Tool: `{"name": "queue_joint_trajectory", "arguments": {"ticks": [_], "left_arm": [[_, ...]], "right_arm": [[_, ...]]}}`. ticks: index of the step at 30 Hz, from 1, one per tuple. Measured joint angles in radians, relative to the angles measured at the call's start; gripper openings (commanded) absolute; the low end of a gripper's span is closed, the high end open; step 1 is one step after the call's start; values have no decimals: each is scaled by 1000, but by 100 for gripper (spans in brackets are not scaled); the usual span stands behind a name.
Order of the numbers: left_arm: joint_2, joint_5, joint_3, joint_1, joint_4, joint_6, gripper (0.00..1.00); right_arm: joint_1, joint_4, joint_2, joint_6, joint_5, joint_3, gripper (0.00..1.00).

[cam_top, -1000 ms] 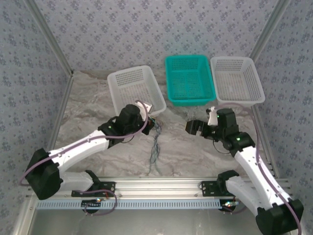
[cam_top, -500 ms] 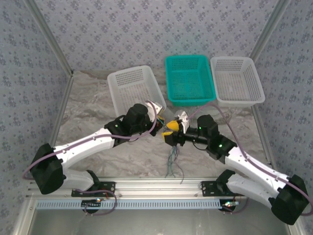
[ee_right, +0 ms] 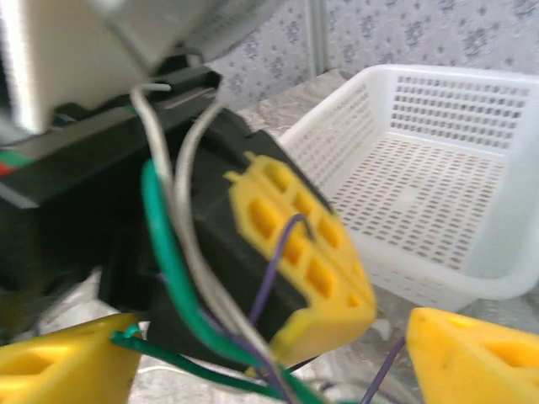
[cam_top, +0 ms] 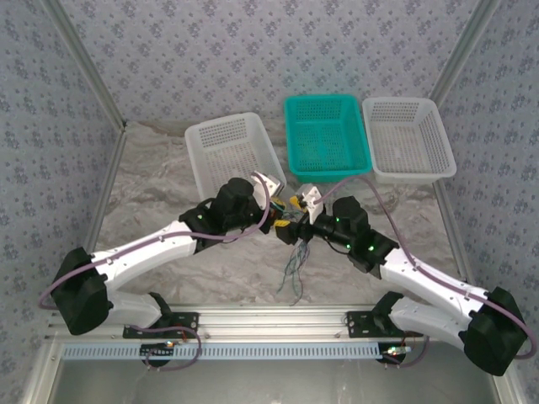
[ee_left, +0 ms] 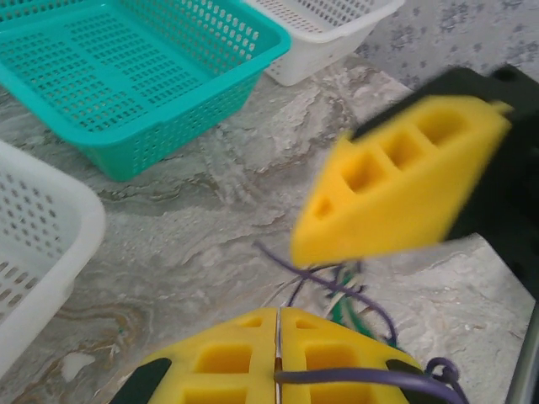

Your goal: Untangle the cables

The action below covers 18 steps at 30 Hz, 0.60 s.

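Left gripper (ee_left: 278,358) clamps cables (cam_top: 293,269); three baskets (cam_top: 320,99) beyond.

Overhead, cables (cam_top: 292,269) too thin to separate, right hand's finger (ee_left: 400,181) blurred, white basket (ee_left: 34,252) cropped

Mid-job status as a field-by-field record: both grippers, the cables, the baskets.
left gripper: shut, pads pinching a purple strand of the cables
right gripper: open, one finger on each side of the left gripper's pads
cables: green, whitish and purple strands bunched at the grippers, loose ends trailing toward the near side
baskets: left white basket, teal basket and right white basket along the far side, no cable seen inside
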Motion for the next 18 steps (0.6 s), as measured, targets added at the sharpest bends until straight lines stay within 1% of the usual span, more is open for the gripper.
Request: {"name": "queue_joint_trajectory", "arguments": {"ticks": [1,2,3,5,6,8,9,10,11,18], "left_arm": [[0,2,0,0,1,0,0],[0,4,0,0,2,1,0],[0,3,0,0,3,3,0],[0,-3,0,2,5,8,0],[0,-7,0,3,7,8,0],[-1,-29,0,8,1,10,0],[0,-47,1,10,-4,9,2],[0,-65,1,10,-13,6,4],[0,-81,1,8,-23,6,7],[-34,-148,-23,5,-13,-5,38]], "right_arm": [[8,3,-3,-23,24,-1,92],[15,9,-7,-44,43,-3,88],[21,18,-9,-67,55,-7,82],[34,37,-10,-109,62,-13,54],[40,43,-8,-127,60,-14,45],[40,50,-5,-154,77,-14,23],[35,52,-1,-164,84,-14,14],[31,52,3,-171,90,-13,2],[28,52,7,-177,95,-13,0],[16,52,-13,-151,90,-14,0]]}}
